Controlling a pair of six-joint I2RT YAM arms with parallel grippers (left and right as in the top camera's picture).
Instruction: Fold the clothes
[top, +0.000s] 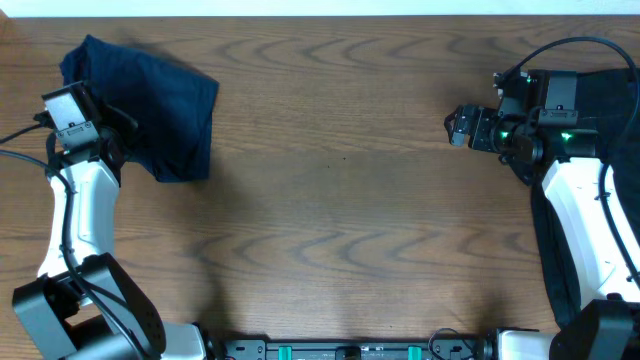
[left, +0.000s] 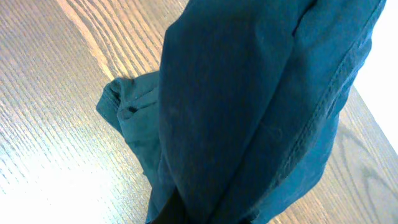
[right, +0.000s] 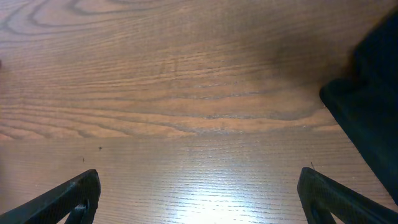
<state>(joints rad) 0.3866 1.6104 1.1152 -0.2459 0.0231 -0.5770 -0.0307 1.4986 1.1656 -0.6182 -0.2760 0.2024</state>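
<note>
The navy garment (top: 165, 100) lies bunched at the far left, part of it pinched in the closed left gripper (top: 115, 140); its fold looks unfinished. The right gripper (top: 455, 125) hangs wide and empty near the black clothes (top: 620, 110), which seem unfolded. The wooden table (top: 330, 220) is brown-grained; the room is out of view.

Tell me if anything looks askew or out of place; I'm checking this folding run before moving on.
The navy garment sits rumpled and skewed at the far-left corner of the table, one part lifted in the closed left hand. Black clothes lie unfolded at the right edge. Nothing looks spilled or damaged.
</note>
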